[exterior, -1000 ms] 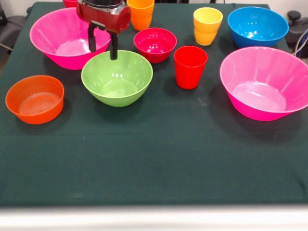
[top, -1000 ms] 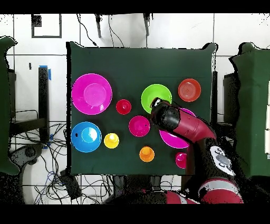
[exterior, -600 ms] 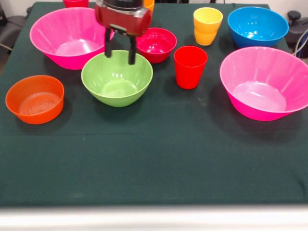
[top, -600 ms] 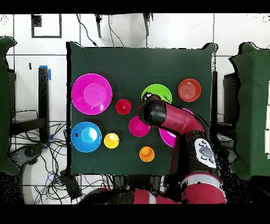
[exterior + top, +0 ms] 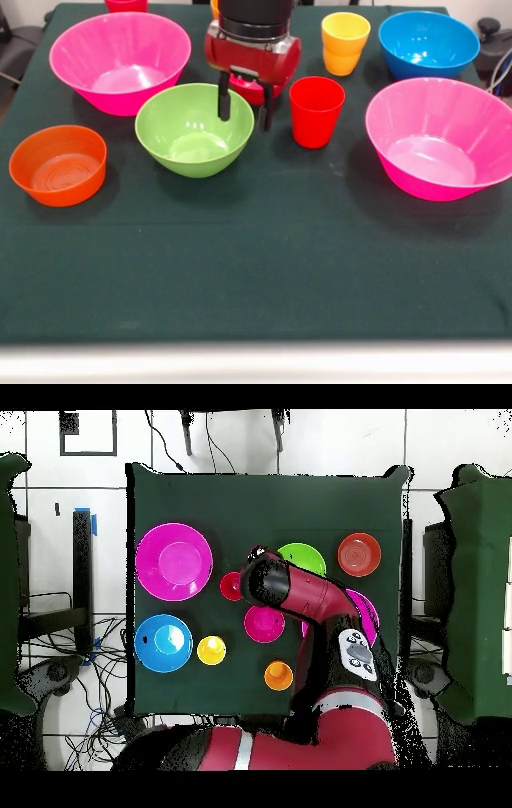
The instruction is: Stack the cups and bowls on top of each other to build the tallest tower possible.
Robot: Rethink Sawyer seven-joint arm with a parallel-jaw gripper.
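My gripper (image 5: 244, 110) hangs open and empty over the gap between the lime-green bowl (image 5: 194, 128) and the red cup (image 5: 316, 110), its left finger above the bowl's right rim. It covers most of the small crimson bowl (image 5: 264, 623), which the overhead view shows whole. The orange bowl (image 5: 58, 164) sits front left. Two hot-pink bowls (image 5: 120, 60) (image 5: 440, 136) stand at the left back and the right. The yellow cup (image 5: 345, 42) and blue bowl (image 5: 428, 42) are at the back right. The orange cup (image 5: 278, 675) is behind the arm. No tower shows; every vessel stands alone.
A dark green cloth (image 5: 256, 272) covers the table, with a broad bare stretch along the front. The arm (image 5: 320, 624) crosses over one pink bowl (image 5: 362, 612) in the overhead view. A small red vessel (image 5: 126, 4) peeks in at the back edge.
The open gripper has swept rightwards in the front view, from the green bowl's back left rim to its right rim beside the red cup. No vessel has moved.
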